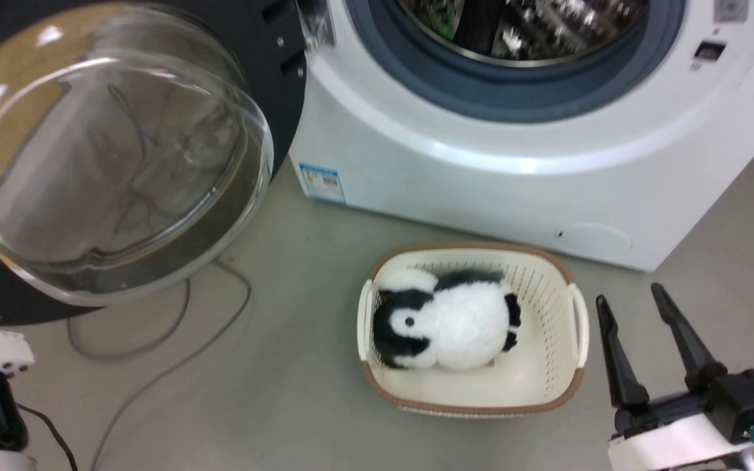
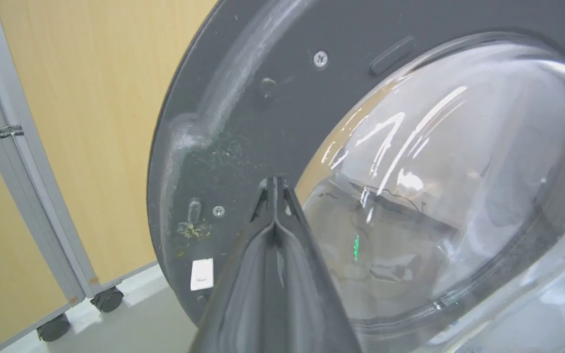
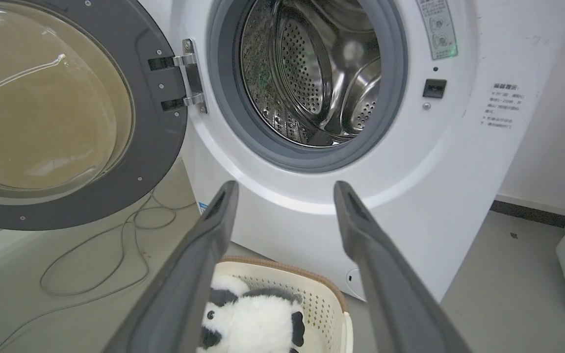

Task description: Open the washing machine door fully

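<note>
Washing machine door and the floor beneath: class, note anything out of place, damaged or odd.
Loose grey cables lie looped on the floor under the open door: a snag risk, perhaps. Its inner face carries whitish scuffs and yellowish specks. Nothing looks broken or spilled.

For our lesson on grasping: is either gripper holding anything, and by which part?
Nothing is held. The left gripper is shut empty before the washing machine door; the right gripper stands open.
</note>
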